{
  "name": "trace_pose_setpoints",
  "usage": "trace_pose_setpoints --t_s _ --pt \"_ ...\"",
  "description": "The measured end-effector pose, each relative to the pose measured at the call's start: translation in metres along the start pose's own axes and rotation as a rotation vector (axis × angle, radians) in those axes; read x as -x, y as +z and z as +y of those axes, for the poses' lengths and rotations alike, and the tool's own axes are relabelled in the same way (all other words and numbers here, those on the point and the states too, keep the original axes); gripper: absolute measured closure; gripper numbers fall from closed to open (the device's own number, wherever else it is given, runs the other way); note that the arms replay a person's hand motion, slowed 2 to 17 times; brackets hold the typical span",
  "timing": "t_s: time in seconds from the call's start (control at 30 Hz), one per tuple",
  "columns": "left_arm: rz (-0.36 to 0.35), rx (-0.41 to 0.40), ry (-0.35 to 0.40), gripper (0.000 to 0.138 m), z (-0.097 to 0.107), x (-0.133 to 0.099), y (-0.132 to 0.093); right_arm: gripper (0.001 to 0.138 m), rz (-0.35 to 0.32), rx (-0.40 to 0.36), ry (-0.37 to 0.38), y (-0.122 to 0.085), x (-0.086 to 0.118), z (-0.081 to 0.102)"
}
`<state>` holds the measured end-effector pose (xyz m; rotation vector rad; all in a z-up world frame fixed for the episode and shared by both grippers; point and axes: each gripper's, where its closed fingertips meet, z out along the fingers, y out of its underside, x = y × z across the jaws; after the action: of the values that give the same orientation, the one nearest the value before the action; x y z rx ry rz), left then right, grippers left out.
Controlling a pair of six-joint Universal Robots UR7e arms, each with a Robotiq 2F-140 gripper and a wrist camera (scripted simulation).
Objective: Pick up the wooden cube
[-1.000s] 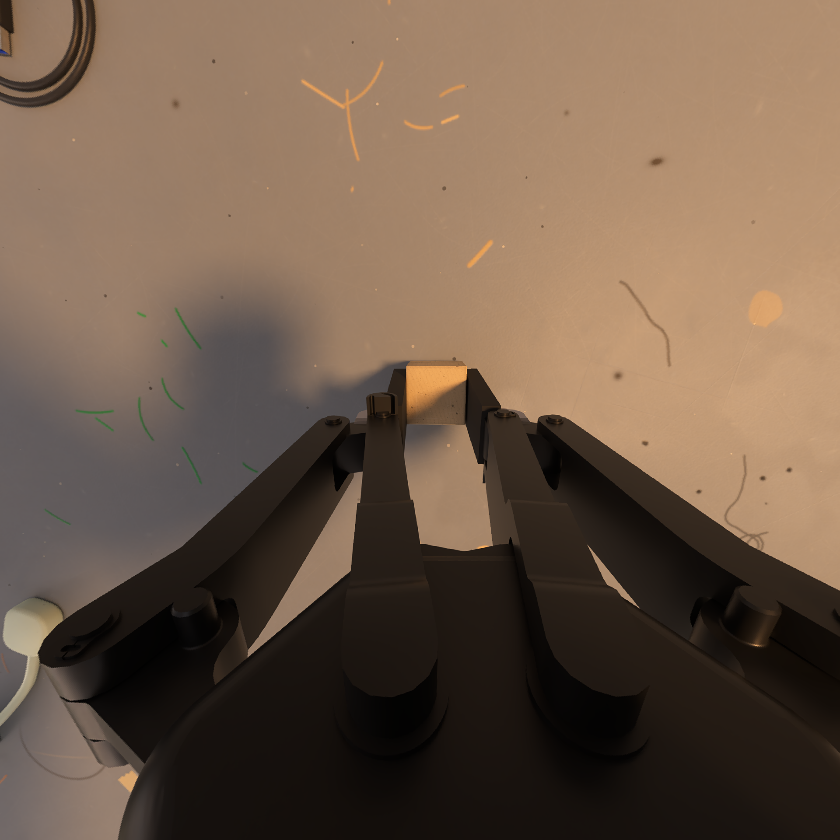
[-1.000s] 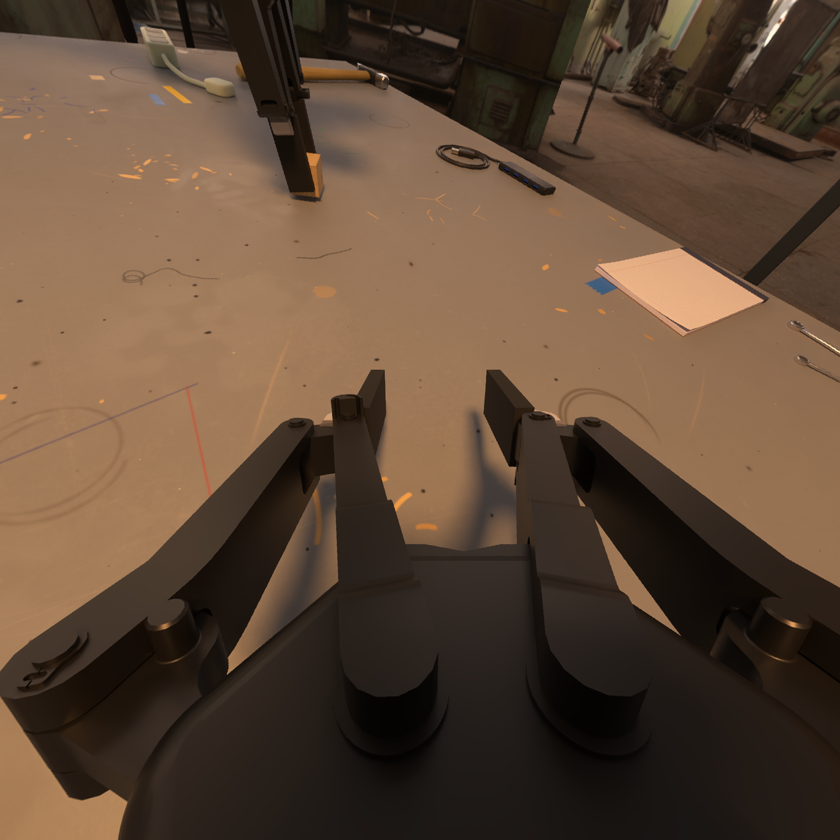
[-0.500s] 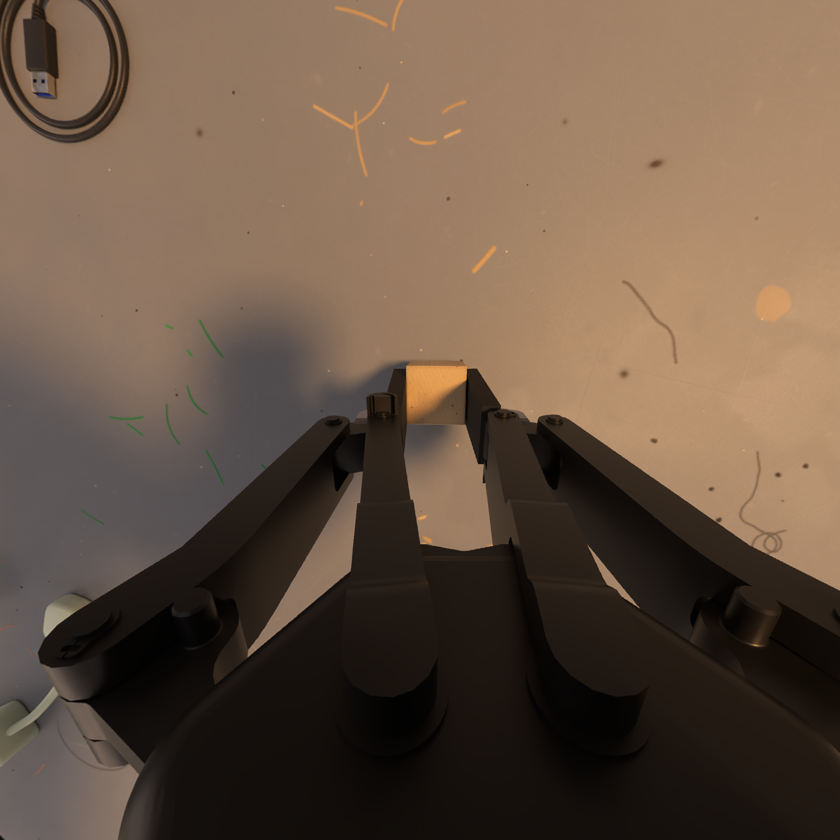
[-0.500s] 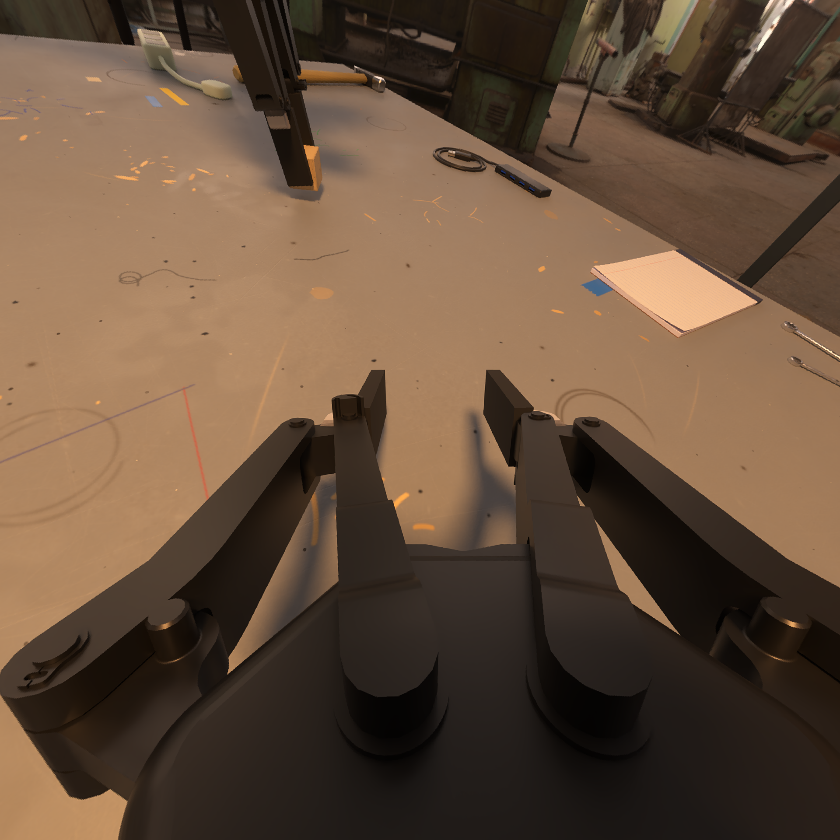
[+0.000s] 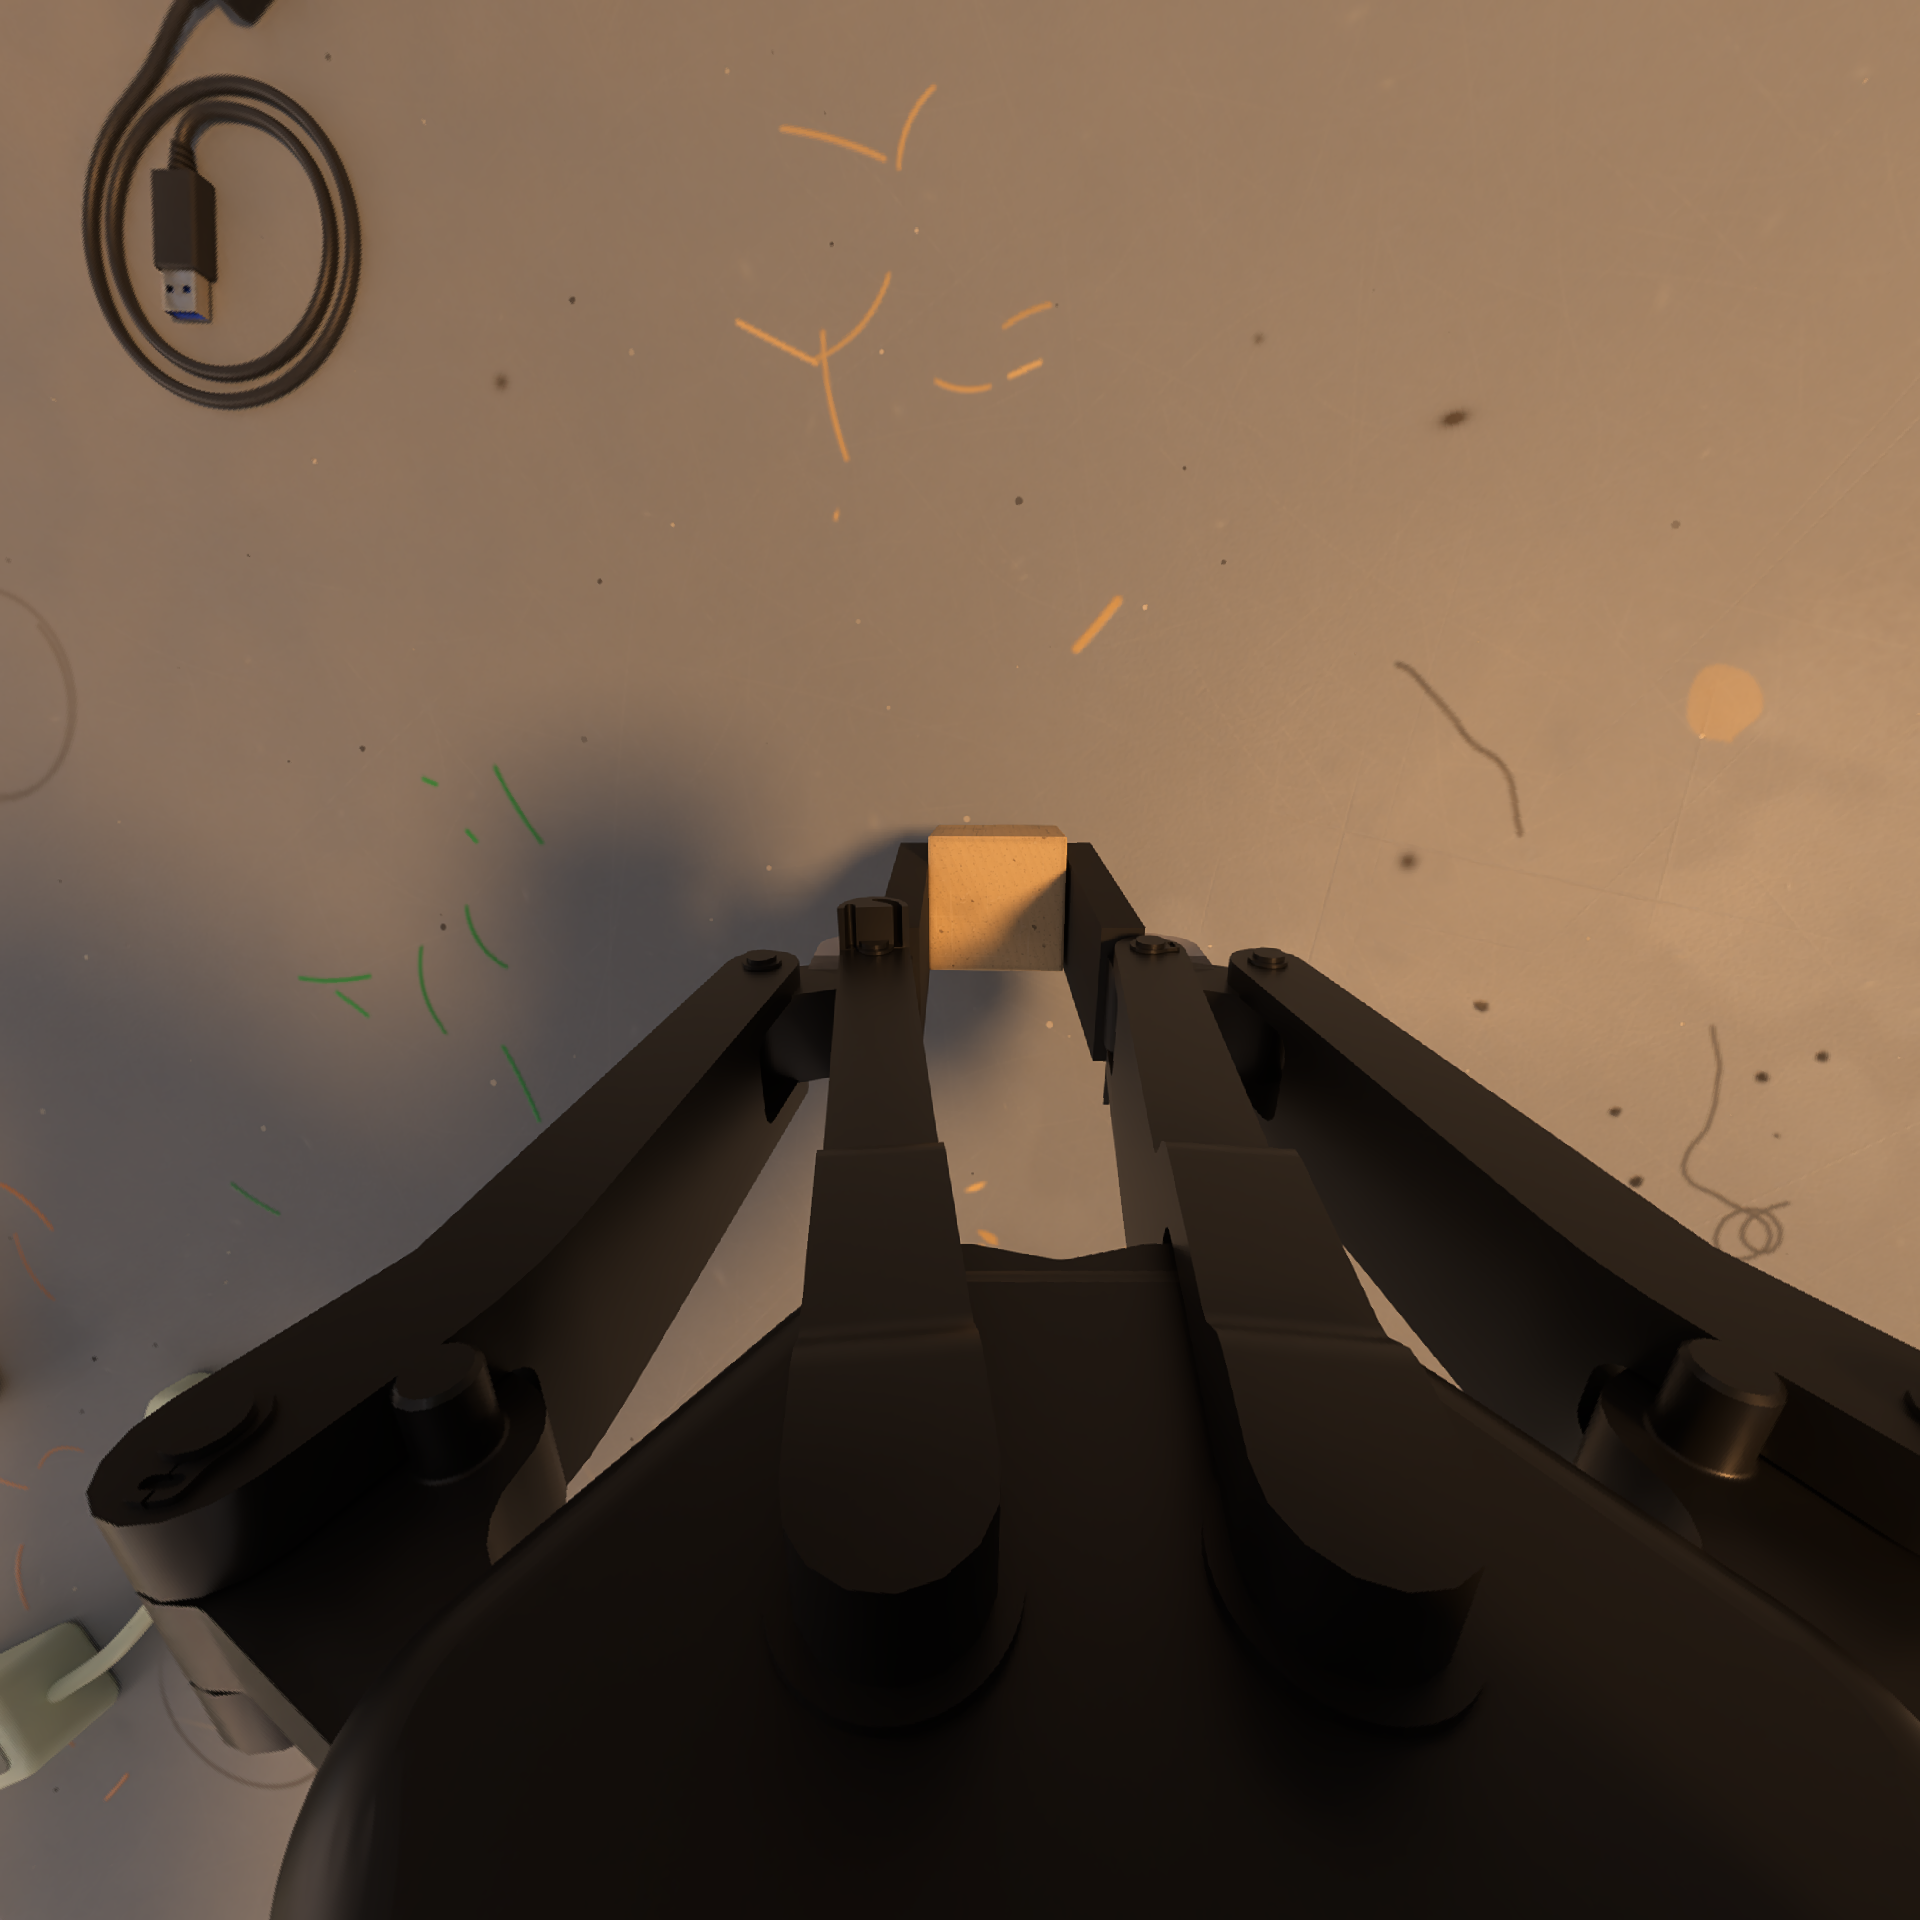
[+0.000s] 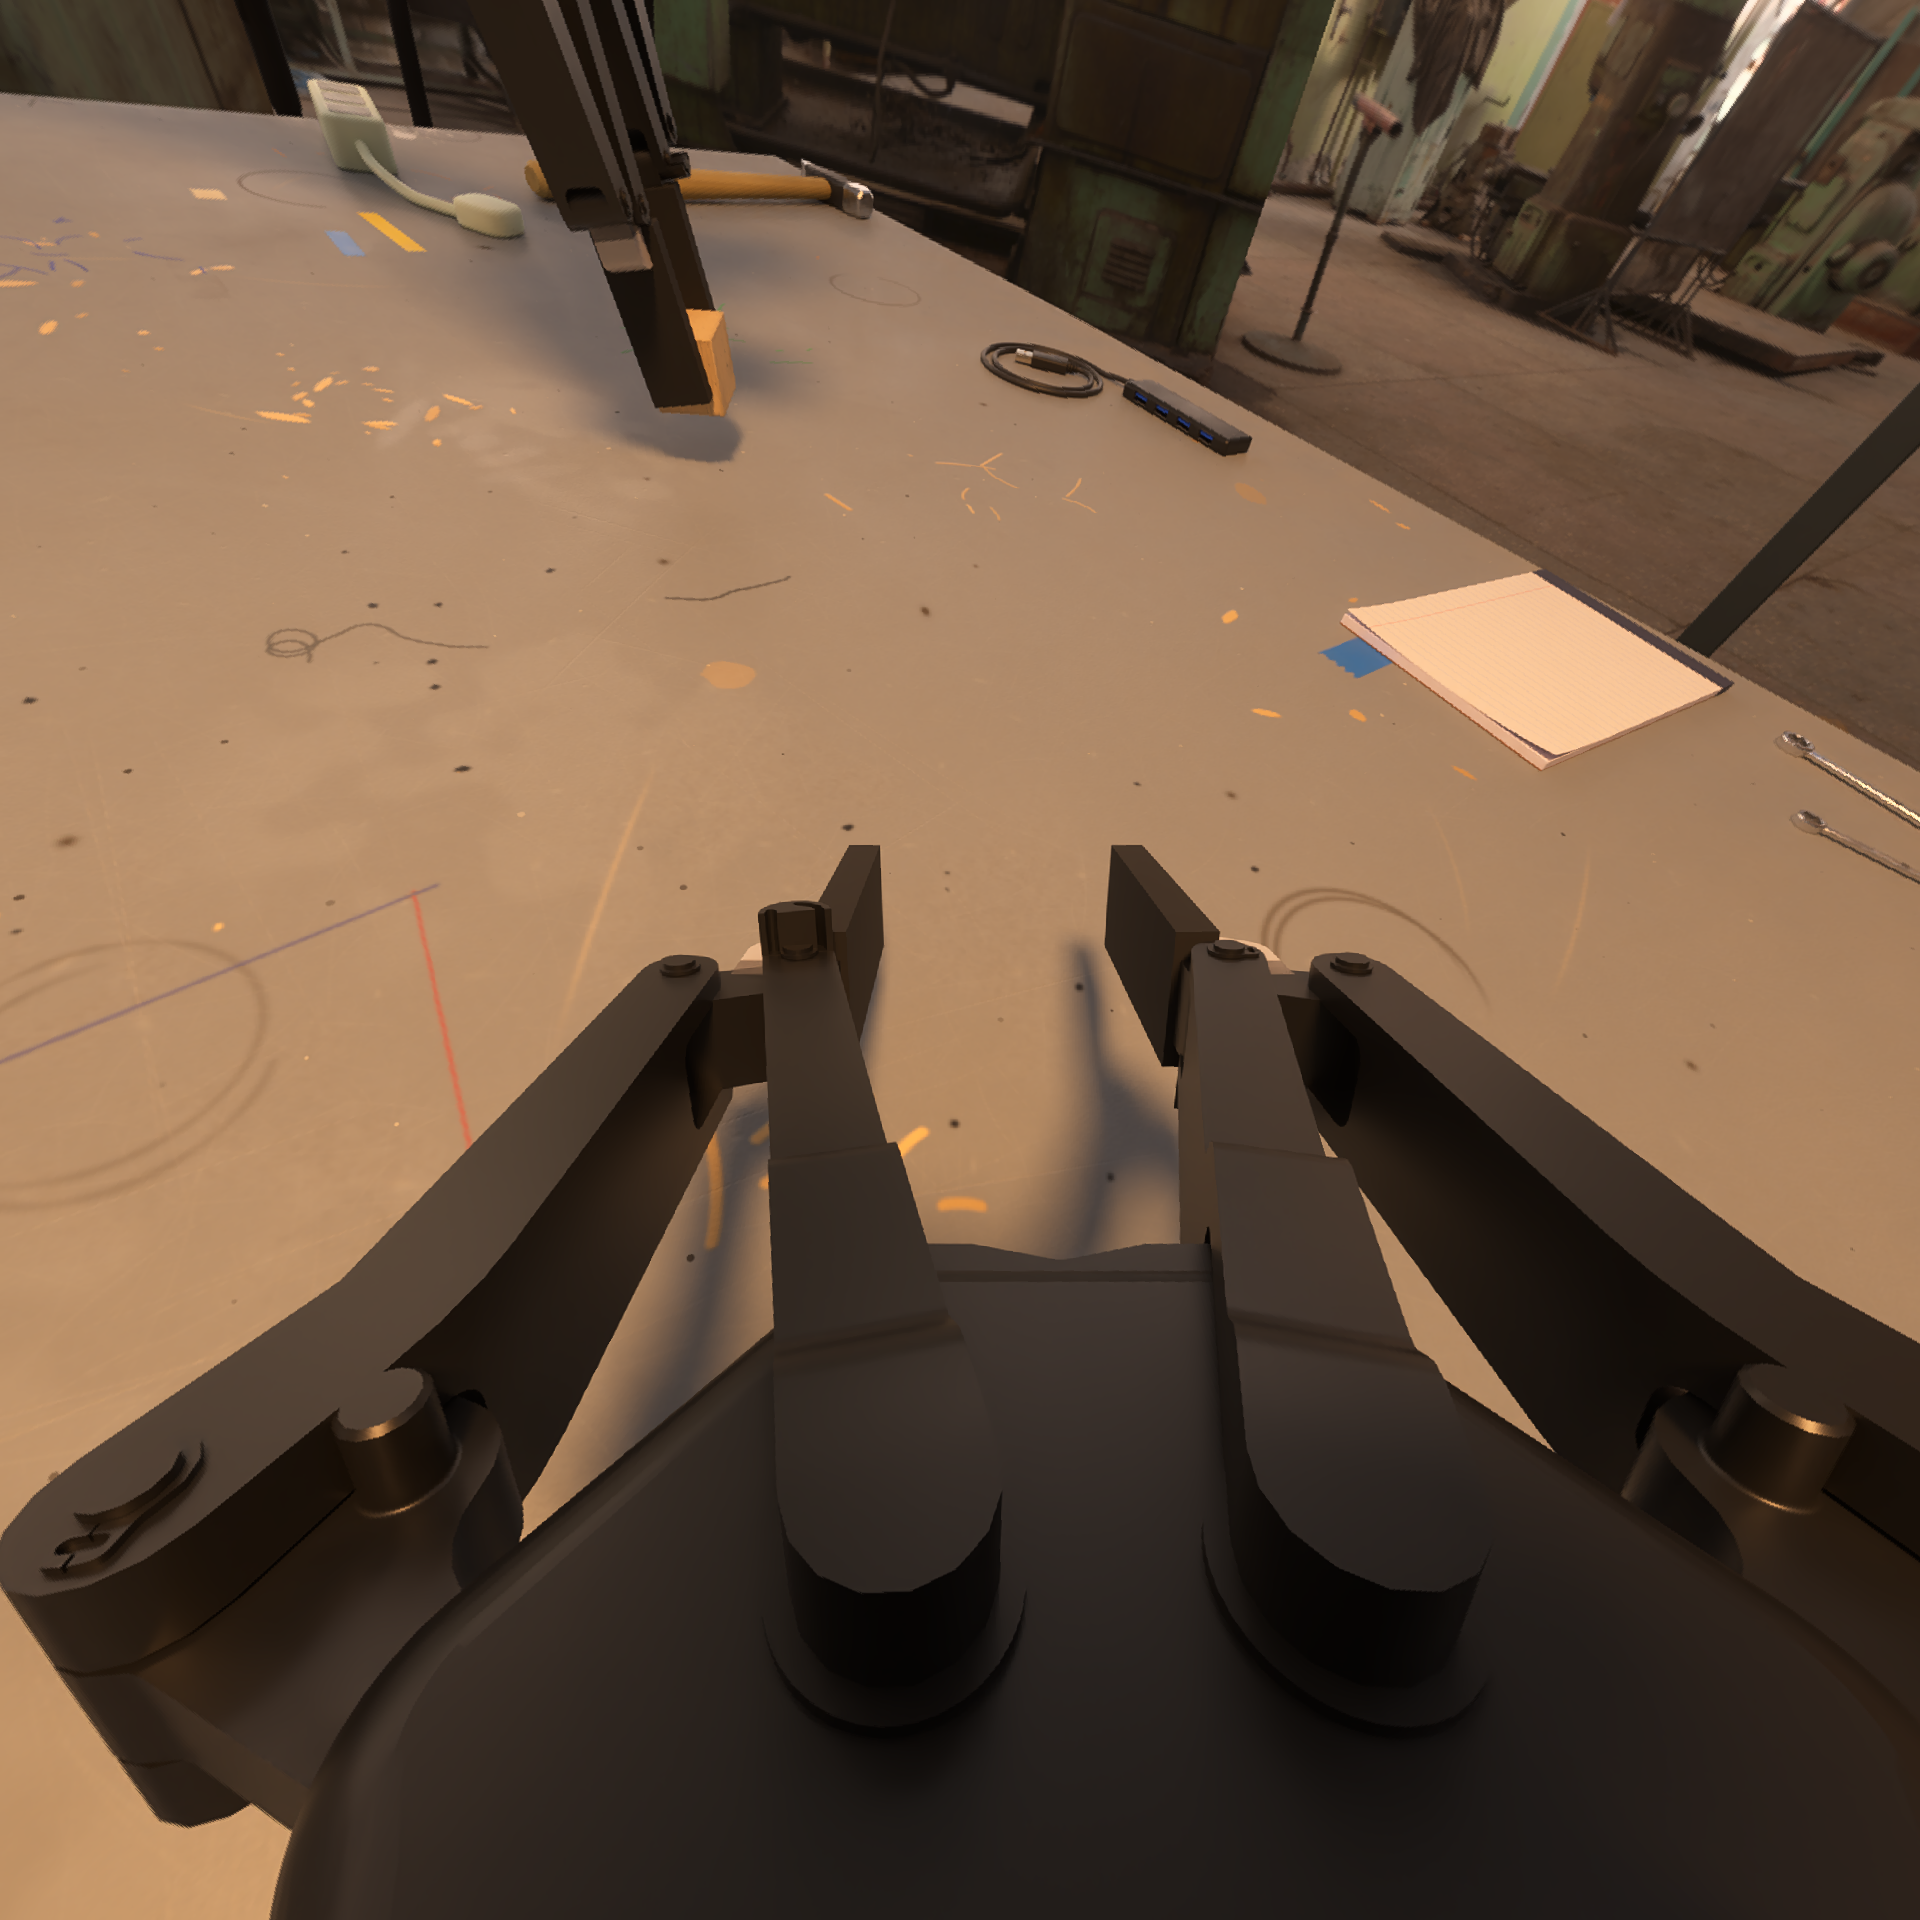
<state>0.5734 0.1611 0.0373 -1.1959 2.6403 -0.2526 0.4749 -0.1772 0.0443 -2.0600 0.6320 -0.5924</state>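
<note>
The wooden cube [image 5: 995,900] is a small light-brown block clamped between the two pads of my left gripper [image 5: 995,883], which is shut on it. In the right wrist view the cube [image 6: 713,353] hangs in the left gripper's fingers [image 6: 665,343] clear above the table, with its shadow [image 6: 681,442] on the surface below. My right gripper [image 6: 995,883] is open and empty, low over the near part of the table.
A coiled black cable [image 5: 223,244] with a hub [image 6: 1184,414], a white notepad [image 6: 1527,665], two wrenches [image 6: 1849,790], a hammer [image 6: 727,187] and a pale power strip [image 6: 353,125] lie around the tan table [image 6: 935,644].
The left gripper has risen with the cube: the table recedes in its view, the coiled cable comes fully into sight, and a gap opens under the cube. The right gripper has stayed put.
</note>
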Motion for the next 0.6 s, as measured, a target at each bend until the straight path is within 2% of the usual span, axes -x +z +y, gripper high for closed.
trace_pose_setpoints --t_s 0.6 --pt "-0.015 -0.088 -0.003 0.106 -0.011 0.003 -0.020 0.081 -0.003 -0.008 0.016 -0.001 -0.002 -0.001"
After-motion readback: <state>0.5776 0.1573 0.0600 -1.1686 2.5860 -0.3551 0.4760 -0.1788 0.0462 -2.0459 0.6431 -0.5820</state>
